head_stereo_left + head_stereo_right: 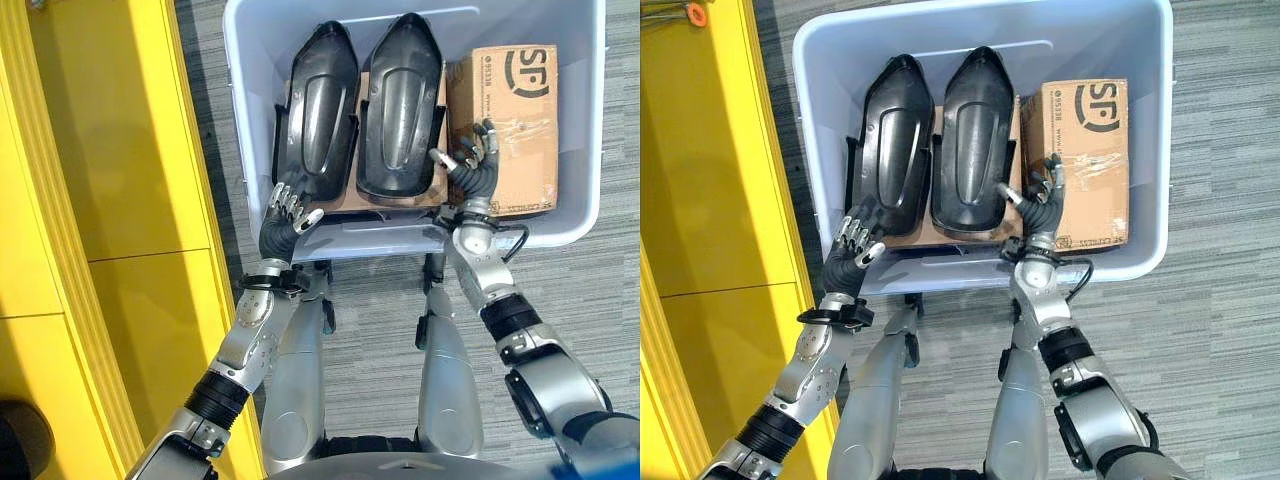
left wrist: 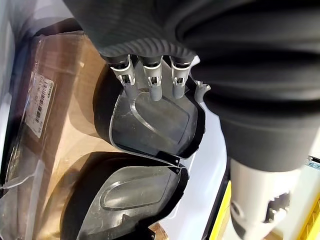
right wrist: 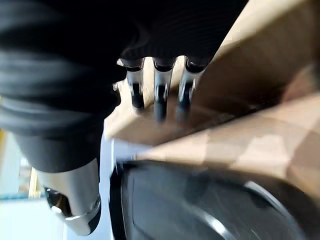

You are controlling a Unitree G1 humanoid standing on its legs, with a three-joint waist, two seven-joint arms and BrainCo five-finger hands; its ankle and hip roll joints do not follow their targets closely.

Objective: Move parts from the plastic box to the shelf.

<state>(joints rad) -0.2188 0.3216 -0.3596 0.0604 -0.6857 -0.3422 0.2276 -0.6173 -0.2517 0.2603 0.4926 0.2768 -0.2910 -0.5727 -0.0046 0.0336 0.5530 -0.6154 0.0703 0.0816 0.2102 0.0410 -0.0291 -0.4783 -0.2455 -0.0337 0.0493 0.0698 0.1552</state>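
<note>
**Two hands reached into a loaded plastic box**

A yellow shelf (image 1: pixel 120 180) stood at left. The pale plastic box (image 1: pixel 255 130) held two black moulded parts (image 1: pixel 320 110) (image 1: pixel 400 100) side by side, then a cardboard carton (image 1: pixel 510 125). The left hand (image 1: pixel 290 207), fingers relaxed, hovered at the left part's near end. The right hand (image 1: pixel 470 155), fingers loosely extended, was between the right part and the carton.

One pale plastic box (image 1: pixel 1145 130) sits on the floor, and inside it lie two black moulded parts side by side — one on the left (image 1: pixel 890 140), one on the right (image 1: pixel 978 135). There is one brown cardboard carton (image 1: pixel 1088 150) beside them, and one more cardboard (image 1: pixel 930 232) carton under the parts. Two robot hands reach in — the left hand (image 1: pixel 853 245) and the right hand (image 1: pixel 1040 205) — and one yellow shelf unit (image 1: pixel 110 200) stands alongside.
</note>
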